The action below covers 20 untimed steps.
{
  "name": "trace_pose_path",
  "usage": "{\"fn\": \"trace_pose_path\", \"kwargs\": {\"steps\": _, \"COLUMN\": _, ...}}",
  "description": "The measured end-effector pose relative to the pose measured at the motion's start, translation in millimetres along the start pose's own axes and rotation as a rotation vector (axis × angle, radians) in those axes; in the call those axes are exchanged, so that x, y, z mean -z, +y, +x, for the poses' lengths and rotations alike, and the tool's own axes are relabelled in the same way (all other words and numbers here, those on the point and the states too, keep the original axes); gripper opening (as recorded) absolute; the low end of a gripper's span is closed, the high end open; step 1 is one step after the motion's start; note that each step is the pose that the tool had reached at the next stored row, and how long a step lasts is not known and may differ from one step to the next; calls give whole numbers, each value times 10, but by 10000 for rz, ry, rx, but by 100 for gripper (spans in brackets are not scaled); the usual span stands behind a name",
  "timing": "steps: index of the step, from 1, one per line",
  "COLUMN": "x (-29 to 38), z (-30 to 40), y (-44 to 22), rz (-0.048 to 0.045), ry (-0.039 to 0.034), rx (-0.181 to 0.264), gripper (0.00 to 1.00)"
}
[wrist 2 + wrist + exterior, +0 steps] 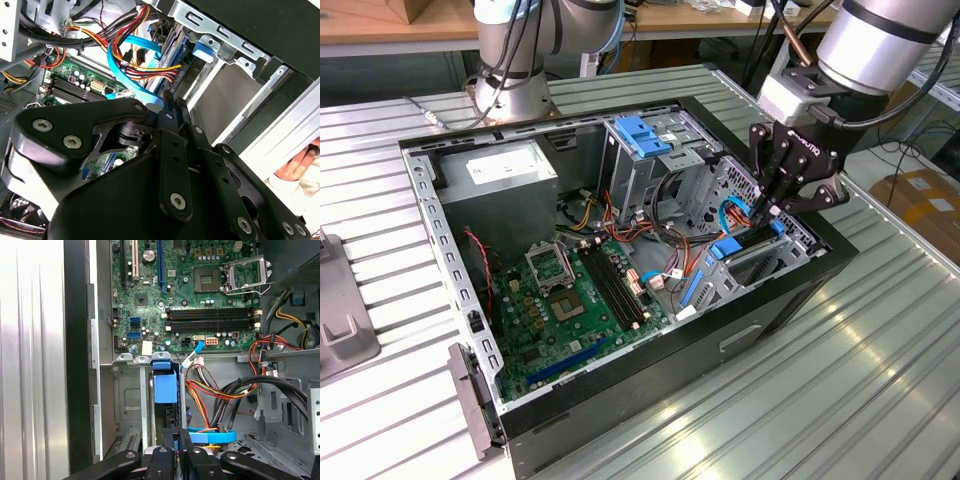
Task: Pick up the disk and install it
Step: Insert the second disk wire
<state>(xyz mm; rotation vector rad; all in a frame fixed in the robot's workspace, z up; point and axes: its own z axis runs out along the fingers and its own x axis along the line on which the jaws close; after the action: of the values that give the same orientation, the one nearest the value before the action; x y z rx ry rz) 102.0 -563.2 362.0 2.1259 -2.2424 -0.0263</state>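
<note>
The disk (744,244), dark with blue rails, stands on edge in the drive bay at the end of the open computer case (620,400) on the exterior view's right. My gripper (761,213) reaches down into that bay from above. Its fingers are pinched together at the disk's upper end. In the first wrist view the disk's blue end tab (165,385) sits in the bay slot just beyond my gripper (178,437). In the second wrist view the disk (186,67) runs on from the closed gripper (172,100) toward its blue tab.
Red, yellow and black wire bundles (215,390) and a flat blue cable (212,436) lie beside the bay. The motherboard (570,290), power supply (505,170) and a blue-topped metal cage (645,135) fill the case. A person's hand (300,165) is outside the case.
</note>
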Motion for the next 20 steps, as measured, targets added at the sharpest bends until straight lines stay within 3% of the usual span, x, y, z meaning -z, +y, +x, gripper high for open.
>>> {"fn": "trace_pose_path", "kwargs": {"steps": 7, "x": -45, "z": -1, "y": -2, "rz": -1, "ry": -16, "rx": 0, "gripper": 16}}
{"fn": "trace_pose_path", "kwargs": {"steps": 11, "x": -67, "z": -2, "y": -3, "rz": -4, "ry": -80, "rx": 3, "gripper": 16}}
{"fn": "trace_pose_path", "kwargs": {"steps": 20, "x": -87, "z": -2, "y": -4, "rz": -5, "ry": -89, "rx": 7, "gripper": 16}}
